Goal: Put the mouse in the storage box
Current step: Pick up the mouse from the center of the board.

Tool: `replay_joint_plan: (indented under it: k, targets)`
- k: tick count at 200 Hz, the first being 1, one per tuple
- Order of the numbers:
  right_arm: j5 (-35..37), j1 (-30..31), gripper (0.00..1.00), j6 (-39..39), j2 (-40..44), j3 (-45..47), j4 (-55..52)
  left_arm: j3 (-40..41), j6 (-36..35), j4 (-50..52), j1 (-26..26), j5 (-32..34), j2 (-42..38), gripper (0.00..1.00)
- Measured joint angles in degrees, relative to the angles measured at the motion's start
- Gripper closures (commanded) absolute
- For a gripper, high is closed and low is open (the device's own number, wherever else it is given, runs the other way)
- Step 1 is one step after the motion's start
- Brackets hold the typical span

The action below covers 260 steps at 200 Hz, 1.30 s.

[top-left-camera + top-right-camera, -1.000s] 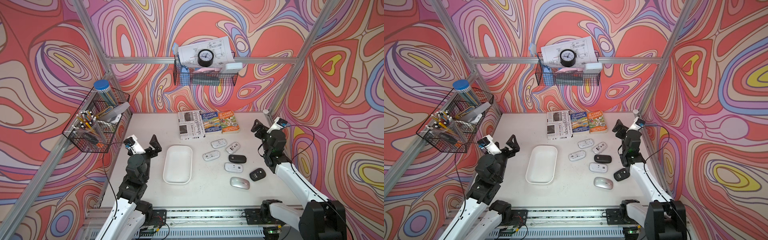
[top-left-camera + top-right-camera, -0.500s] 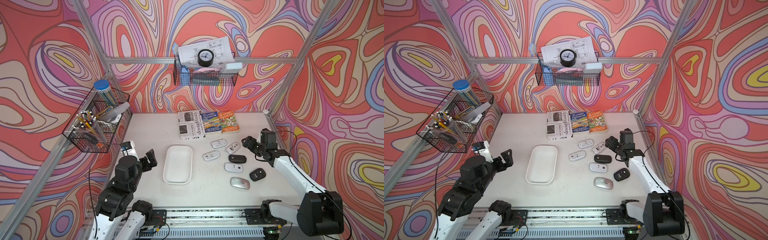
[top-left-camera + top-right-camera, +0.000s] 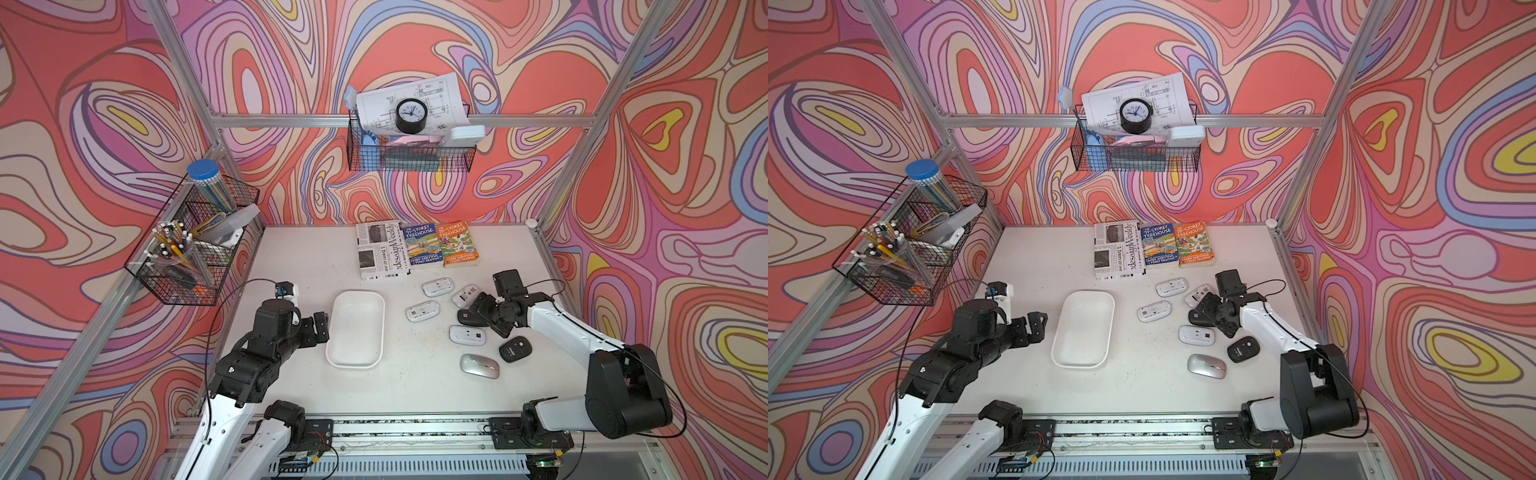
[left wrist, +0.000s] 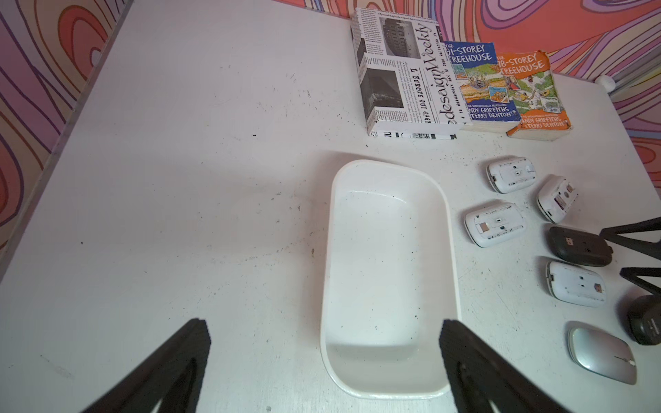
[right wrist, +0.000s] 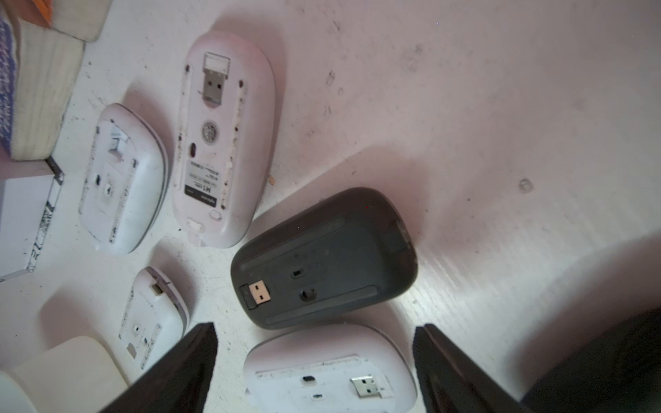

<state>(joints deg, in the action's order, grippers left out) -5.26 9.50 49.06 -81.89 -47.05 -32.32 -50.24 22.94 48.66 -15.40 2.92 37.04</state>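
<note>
White plastic, the storage box (image 3: 356, 328) is lying mid-table, just beside the left gripper (image 3: 321, 328), whose fingers are standing apart. Only the right wrist view is showing us the USB dongle (image 5: 258, 291) in the grey mouse (image 5: 323, 257), just beyond the right gripper (image 5: 314, 326), spread and holding nothing. Right of the box we are counting seven: that one, four white mice (image 3: 423, 311), one black mouse (image 3: 515, 349), one silver mouse (image 3: 479, 365).

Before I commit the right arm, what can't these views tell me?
- Upside-down dark grey plastic mouse: partly covered by the right gripper in both top views; contact unclear.
- Upside-down white plastic mouse seen between its fingers: cut off by the right wrist view's edge.
- Rounded black mouse: cut off by the left wrist view's edge.
</note>
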Motion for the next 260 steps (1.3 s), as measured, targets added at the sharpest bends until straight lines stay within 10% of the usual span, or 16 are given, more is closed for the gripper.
replay_joint_plan:
  k: [91, 260]
  targets:
    - [1.33, 0.07, 0.1, 6.51, -12.35, -6.51, 1.44, 0.0, 0.0, 0.24, 0.0, 0.28, -1.09, 0.01]
    - [7.58, 2.86, 0.19, -5.2, -16.39, -10.38, -2.8, 0.0, 0.02, 0.26, 0.0, 0.87, -0.57, 0.02]
